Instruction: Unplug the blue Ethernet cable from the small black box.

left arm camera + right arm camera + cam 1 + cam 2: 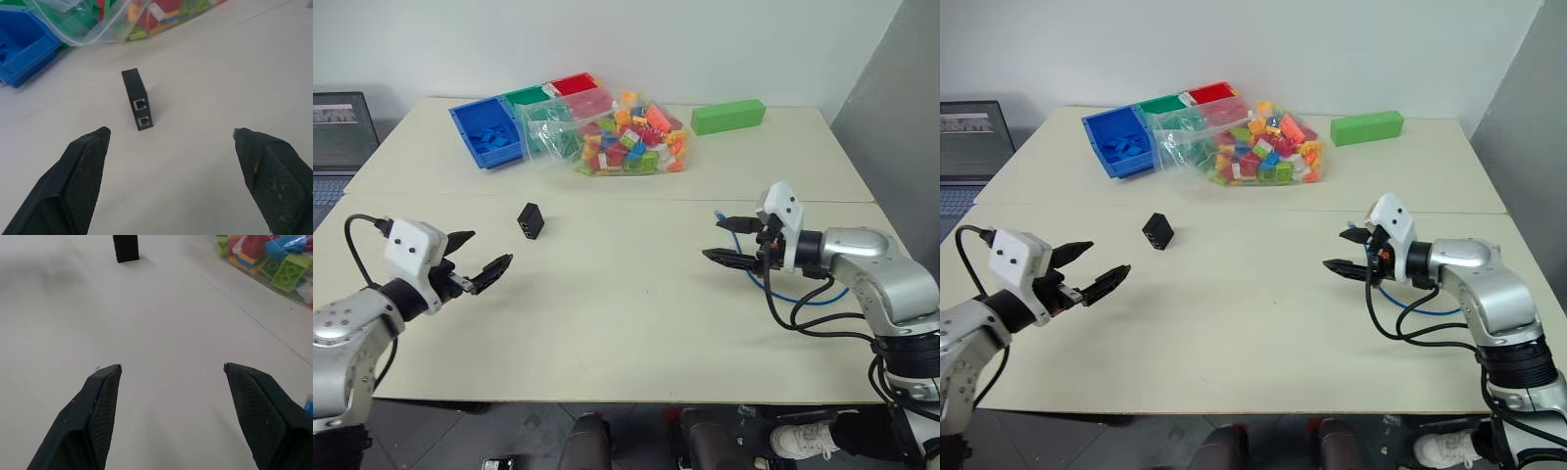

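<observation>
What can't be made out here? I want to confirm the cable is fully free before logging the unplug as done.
- Blue Ethernet cable: in the eye views the right gripper and its arm cover much of it; its far end is hidden.
- Small black box: the left wrist view shows two empty ports; its other faces are turned away.
- Blue bin: contents too small to identify.
</observation>
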